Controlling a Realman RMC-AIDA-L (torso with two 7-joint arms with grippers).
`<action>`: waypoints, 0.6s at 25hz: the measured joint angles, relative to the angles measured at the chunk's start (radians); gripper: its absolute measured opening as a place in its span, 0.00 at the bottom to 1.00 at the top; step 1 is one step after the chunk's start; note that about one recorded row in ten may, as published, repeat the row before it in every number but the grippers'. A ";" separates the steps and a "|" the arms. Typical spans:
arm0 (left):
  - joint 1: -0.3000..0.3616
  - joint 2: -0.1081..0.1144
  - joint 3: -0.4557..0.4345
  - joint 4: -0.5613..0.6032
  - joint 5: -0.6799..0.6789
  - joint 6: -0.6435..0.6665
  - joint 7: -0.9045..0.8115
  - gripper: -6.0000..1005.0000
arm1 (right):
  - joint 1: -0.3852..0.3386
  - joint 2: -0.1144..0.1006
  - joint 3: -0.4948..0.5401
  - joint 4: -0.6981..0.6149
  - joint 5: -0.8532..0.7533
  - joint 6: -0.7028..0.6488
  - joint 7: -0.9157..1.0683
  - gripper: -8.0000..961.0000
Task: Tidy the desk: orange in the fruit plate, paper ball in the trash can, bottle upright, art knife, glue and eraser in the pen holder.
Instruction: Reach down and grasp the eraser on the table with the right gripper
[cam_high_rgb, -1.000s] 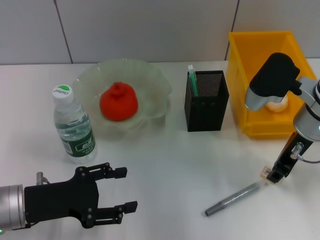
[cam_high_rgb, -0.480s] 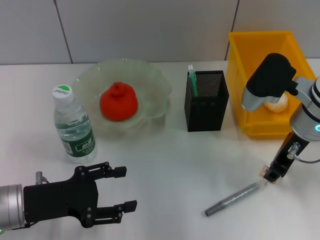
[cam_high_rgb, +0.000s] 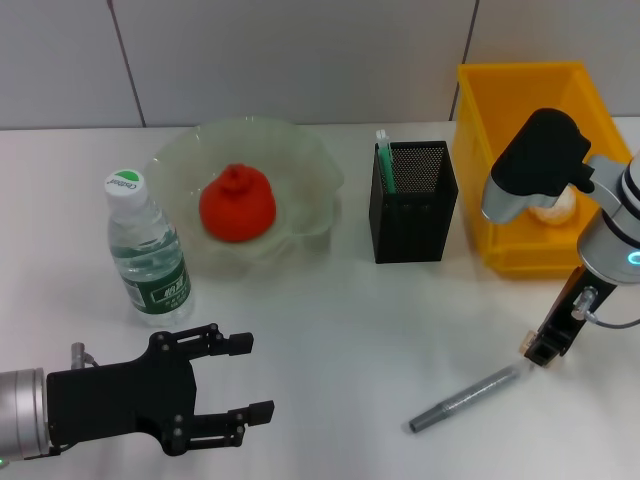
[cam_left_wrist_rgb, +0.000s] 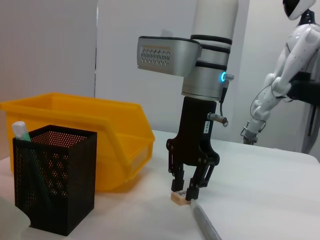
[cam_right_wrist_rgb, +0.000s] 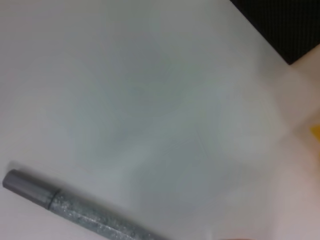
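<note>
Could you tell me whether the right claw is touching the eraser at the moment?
Touching. The left wrist view shows the right claw closed around the small eraser, gripping it between its fingertips.

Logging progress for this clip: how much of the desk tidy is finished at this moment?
Done: orange in the fruit plate, bottle upright, paper ball in the yellow bin, glue in the pen holder. In hand: the right claw is shut on the eraser, low over the desk. Left: the art knife lies on the desk. The left claw waits open.
</note>
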 joint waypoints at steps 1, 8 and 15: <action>0.000 0.000 0.000 0.000 0.000 0.001 0.000 0.78 | 0.000 0.000 0.000 0.000 0.000 0.000 0.000 0.36; 0.001 0.000 -0.007 0.000 0.000 0.008 0.003 0.78 | 0.000 0.000 -0.009 0.008 0.003 0.009 0.000 0.35; 0.002 0.001 -0.008 0.000 0.000 0.009 0.004 0.78 | 0.000 0.000 -0.009 0.012 0.003 0.014 0.000 0.33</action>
